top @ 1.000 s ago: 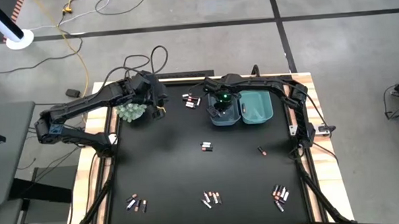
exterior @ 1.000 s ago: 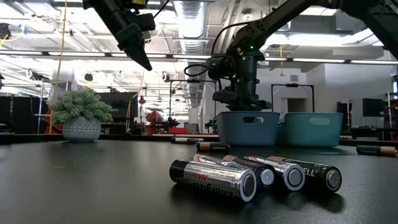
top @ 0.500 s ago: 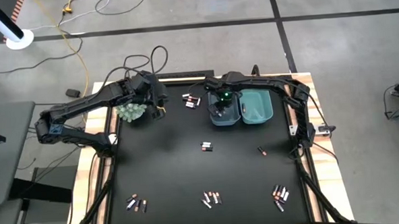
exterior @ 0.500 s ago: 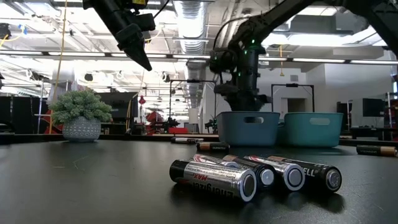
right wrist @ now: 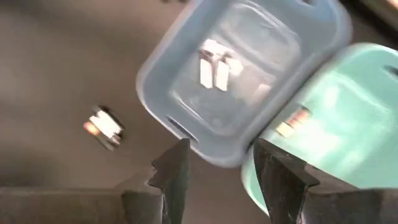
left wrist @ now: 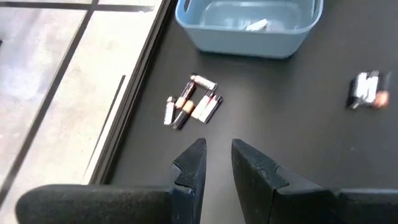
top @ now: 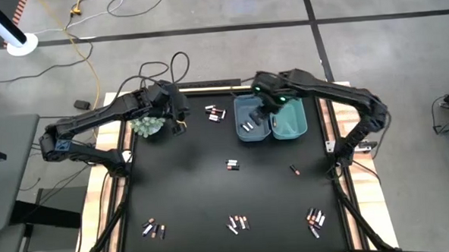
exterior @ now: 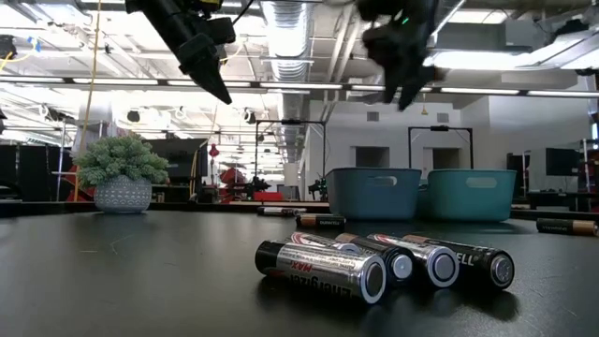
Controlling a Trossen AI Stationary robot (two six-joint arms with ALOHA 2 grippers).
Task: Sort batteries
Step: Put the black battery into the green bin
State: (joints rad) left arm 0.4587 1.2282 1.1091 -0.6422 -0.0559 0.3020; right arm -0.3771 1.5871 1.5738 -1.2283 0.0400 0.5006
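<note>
A: Where did the right gripper (top: 265,115) hang?

B: Above the seam between the blue bin (top: 249,129) and the teal bin (top: 295,128), well off the mat. Its fingers (right wrist: 171,171) stood apart, nothing between them.

A: And the left gripper (left wrist: 216,163)?

B: Raised by the plant (top: 148,126) at the table's far left corner, jaws a narrow gap apart, empty.

A: The batteries?

B: Silvery ones (right wrist: 213,71) lay in the blue bin, copper-ended ones (right wrist: 292,121) in the teal. A loose group (top: 215,113) sat near the far edge beside the blue bin, three mid-table, one (top: 295,168) toward the right, and three clusters (top: 237,223) lined the near edge. The middle of the black mat (top: 182,189) lay mostly open
</note>
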